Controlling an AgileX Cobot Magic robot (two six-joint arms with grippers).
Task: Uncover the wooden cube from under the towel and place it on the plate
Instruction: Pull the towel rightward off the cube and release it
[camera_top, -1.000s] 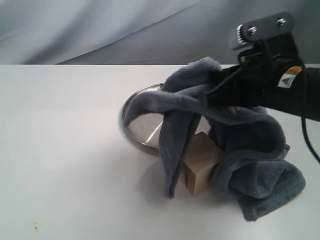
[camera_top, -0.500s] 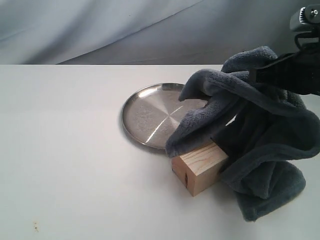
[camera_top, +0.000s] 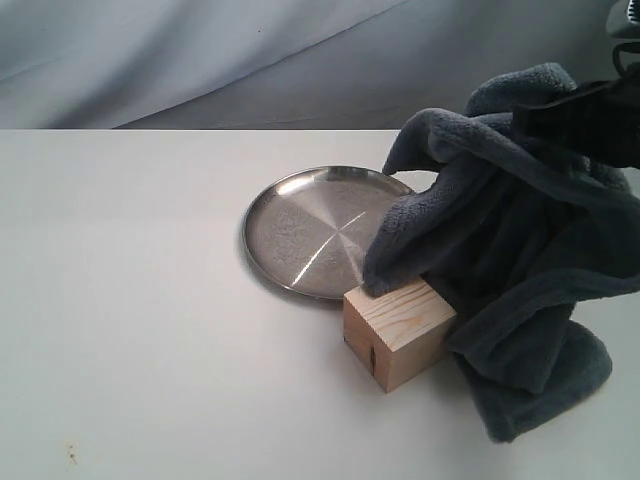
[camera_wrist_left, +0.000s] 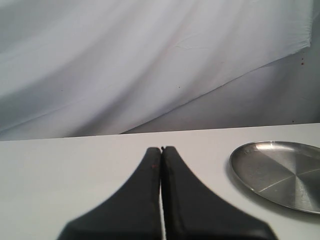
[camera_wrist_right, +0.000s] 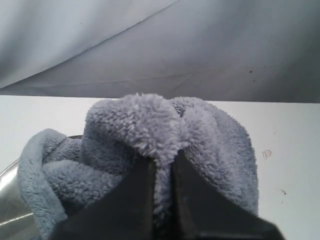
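Note:
The wooden cube (camera_top: 398, 332) stands on the white table just in front of the plate (camera_top: 310, 232), its front and left faces bare, its back right corner still under cloth. The grey-blue towel (camera_top: 510, 250) hangs lifted at the right, draping over the cube's far side and down to the table. My right gripper (camera_wrist_right: 163, 161) is shut on a fold of the towel (camera_wrist_right: 150, 125), near the exterior view's right edge (camera_top: 560, 110). My left gripper (camera_wrist_left: 161, 150) is shut and empty, above bare table to the left of the plate (camera_wrist_left: 280, 172).
A grey-white backdrop cloth (camera_top: 250, 60) hangs behind the table's far edge. The white table top (camera_top: 130, 300) stretches to the left of the plate and cube.
The right gripper has pulled the towel up and to the right. The plate is uncovered and the cube's front half has come into the open.

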